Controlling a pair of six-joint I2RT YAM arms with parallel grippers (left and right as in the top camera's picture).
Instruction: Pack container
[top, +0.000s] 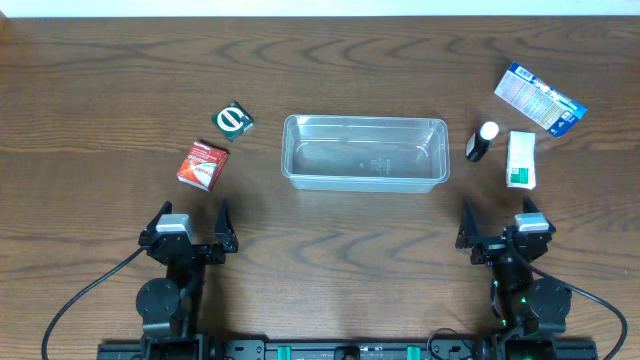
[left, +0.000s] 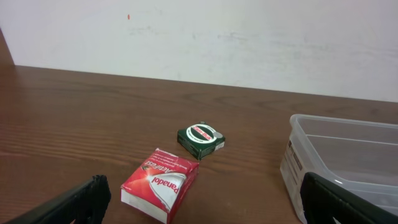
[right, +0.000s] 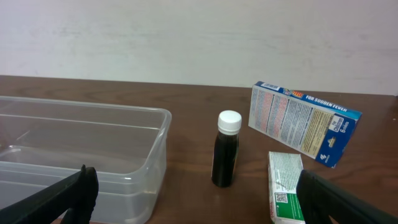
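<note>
The clear plastic container (top: 364, 152) sits empty at the table's middle; its wall also shows in the left wrist view (left: 348, 155) and the right wrist view (right: 81, 155). Left of it lie a red Panadol box (top: 203, 165) (left: 160, 184) and a small green packet (top: 234, 121) (left: 200, 140). Right of it stand a dark bottle with a white cap (top: 482, 141) (right: 226, 149), a green-and-white box (top: 521, 159) (right: 286, 186) and a blue-and-white box (top: 539, 97) (right: 303, 123). My left gripper (top: 192, 228) (left: 202, 208) and right gripper (top: 497, 230) (right: 196, 202) are open and empty near the front edge.
The wooden table (top: 330, 70) reaches back to a white wall (left: 205, 37). Cables run from both grippers' wrists.
</note>
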